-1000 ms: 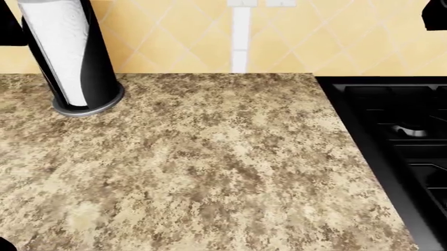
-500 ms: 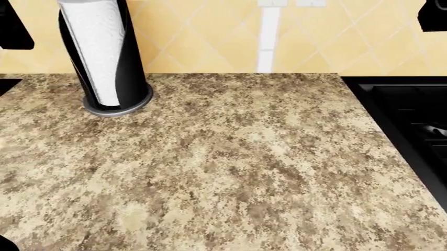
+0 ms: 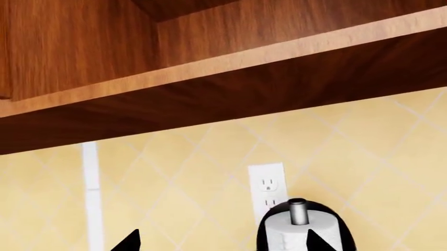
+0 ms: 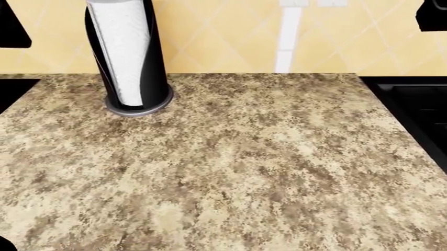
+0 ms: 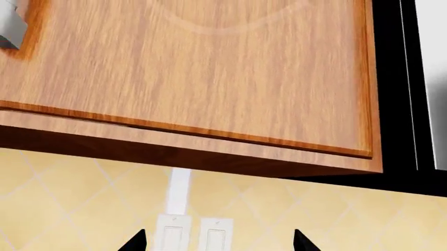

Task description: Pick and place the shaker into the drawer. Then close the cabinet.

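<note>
The shaker and the drawer are out of view in every frame. My left gripper point(image 3: 222, 243) is open, its two black fingertips far apart with nothing between them; it points at the yellow tiled wall, above the paper towel roll point(image 3: 304, 232). My right gripper point(image 5: 219, 241) is also open and empty, aimed at a pair of white light switches point(image 5: 192, 235) on the same wall. In the head view only dark parts of the arms show, at the upper left corner point(image 4: 14, 26) and upper right corner point(image 4: 433, 15).
A speckled granite countertop point(image 4: 244, 167) fills the head view. A paper towel roll in a black holder point(image 4: 129, 52) stands at its back left. A black stove point(image 4: 419, 104) borders the right edge. Wooden wall cupboards point(image 3: 209, 78) hang overhead, above a wall outlet point(image 3: 267, 188).
The head view has swung left: the paper towel holder has slid rightward in the picture and most of the stove has left it at the right.
</note>
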`<state>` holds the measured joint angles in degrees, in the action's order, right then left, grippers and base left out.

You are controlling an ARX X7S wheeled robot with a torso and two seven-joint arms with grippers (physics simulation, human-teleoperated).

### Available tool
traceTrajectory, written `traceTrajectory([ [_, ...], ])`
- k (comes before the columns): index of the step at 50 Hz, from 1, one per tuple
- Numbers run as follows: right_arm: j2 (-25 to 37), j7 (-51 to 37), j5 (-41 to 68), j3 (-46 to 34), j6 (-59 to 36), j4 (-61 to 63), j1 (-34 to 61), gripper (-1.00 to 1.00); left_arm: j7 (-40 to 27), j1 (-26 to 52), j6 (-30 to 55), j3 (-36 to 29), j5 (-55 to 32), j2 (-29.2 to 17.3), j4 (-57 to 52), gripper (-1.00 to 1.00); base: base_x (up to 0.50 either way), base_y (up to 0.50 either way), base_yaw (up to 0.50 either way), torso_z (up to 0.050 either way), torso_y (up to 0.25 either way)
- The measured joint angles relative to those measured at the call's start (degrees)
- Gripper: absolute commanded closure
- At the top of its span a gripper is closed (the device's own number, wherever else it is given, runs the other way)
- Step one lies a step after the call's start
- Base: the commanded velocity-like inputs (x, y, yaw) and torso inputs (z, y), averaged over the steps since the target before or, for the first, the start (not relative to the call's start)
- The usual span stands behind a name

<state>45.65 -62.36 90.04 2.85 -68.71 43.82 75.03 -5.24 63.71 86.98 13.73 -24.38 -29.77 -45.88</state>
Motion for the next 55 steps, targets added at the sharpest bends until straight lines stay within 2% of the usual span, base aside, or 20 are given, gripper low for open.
traceTrajectory([
  [55,0.8,0.7,-1.4,-0.8,1.9,0.2,-1.7,-1.00,-2.1,-0.1,-0.4,0.5,-3.0,-0.9,0.2,-1.00,0.00,0.19,0.00,0.000,0.000],
])
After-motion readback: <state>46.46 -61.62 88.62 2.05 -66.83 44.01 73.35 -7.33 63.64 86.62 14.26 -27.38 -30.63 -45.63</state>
